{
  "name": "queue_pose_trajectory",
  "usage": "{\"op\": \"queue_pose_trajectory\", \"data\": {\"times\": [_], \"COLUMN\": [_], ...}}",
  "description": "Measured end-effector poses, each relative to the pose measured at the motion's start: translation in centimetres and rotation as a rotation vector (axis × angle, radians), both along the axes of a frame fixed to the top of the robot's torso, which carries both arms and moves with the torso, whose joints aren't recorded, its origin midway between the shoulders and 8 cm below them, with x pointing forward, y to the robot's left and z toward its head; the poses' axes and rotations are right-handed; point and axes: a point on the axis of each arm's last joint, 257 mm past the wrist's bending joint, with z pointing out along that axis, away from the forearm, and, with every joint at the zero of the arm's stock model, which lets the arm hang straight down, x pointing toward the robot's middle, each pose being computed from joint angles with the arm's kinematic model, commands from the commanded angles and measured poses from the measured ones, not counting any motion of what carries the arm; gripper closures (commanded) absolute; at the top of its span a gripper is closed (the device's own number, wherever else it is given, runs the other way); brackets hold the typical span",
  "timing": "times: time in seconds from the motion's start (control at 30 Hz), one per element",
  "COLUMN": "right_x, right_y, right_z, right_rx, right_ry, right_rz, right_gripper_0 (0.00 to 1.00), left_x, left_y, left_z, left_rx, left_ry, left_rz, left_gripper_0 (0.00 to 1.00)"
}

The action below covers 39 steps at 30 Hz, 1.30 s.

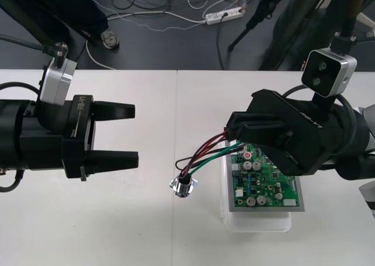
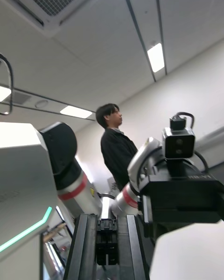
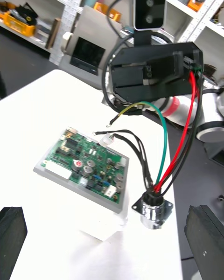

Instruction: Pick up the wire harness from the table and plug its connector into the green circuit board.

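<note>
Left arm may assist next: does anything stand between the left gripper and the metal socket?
Nothing visible does: only bare table lies between the open left gripper and the socket, left of the board.

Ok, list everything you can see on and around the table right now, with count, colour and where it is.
table: one, white, beneath everything.
circuit board: one, green, on the table's right part, on its base.
base: one, white, under the board.
wire harness: one, red, black and green wires; upper end in the right gripper, its round metal socket low, just left of the board.
power strip: one, white, on the dark floor beyond the table.
left gripper: one, black fingers, open, left of the harness and apart from it.
right gripper: one, black, over the board's far end, shut on the harness wires.
</note>
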Motion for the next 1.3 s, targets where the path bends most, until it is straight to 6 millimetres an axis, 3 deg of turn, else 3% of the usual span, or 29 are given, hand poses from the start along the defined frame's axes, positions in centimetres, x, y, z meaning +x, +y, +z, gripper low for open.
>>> {"op": "queue_pose_trajectory", "data": {"times": [0.5,0.8,1.07,1.3], "right_x": [0.9,2.8,4.0,4.3], "right_y": [2.3,2.6,3.3,3.9], "right_z": [-1.4,-3.5,-5.5,-5.3], "right_rx": [-0.127,-0.188,-0.257,-0.243], "right_ry": [-0.140,-0.143,-0.210,-0.215], "right_rz": [-0.236,-0.350,-0.411,-0.426], "right_gripper_0": [1.00,1.00,1.00,1.00], "left_x": [2.2,2.8,3.0,2.6], "left_y": [1.6,2.3,1.3,0.3], "left_z": [0.8,1.2,2.7,3.6], "left_rx": [-0.100,-0.119,-0.172,-0.203], "left_ry": [0.073,0.078,0.054,0.042], "left_rz": [0.049,0.067,0.050,0.012], "left_gripper_0": [0.00,0.00,0.00,0.00]}}
